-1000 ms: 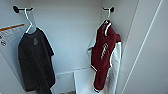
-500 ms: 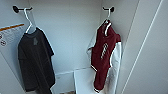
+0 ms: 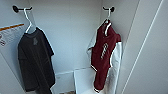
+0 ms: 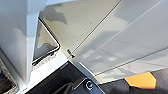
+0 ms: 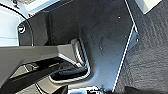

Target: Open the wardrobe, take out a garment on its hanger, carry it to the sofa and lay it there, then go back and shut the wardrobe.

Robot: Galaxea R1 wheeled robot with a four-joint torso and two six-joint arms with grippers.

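The wardrobe (image 3: 70, 37) stands open in the head view, close in front, with its white interior lit. The garment (image 3: 102, 57), maroon with white sleeves and white lettering down the chest, hangs at the right of the interior. Its thin white hanger (image 3: 108, 17) hooks over a black peg (image 3: 111, 9) high on the right wall. White wardrobe panels (image 4: 112, 37) run slantwise through the left wrist view. The sofa is out of view.
A black T-shirt (image 3: 35, 62) hangs at the left on its own white hanger (image 3: 28, 20) from another black peg (image 3: 15, 9). A white block (image 3: 83, 80) sits low in the interior. The white door (image 3: 150, 50) stands at the right. Dark carpet (image 5: 150, 50) lies beside the robot's plate.
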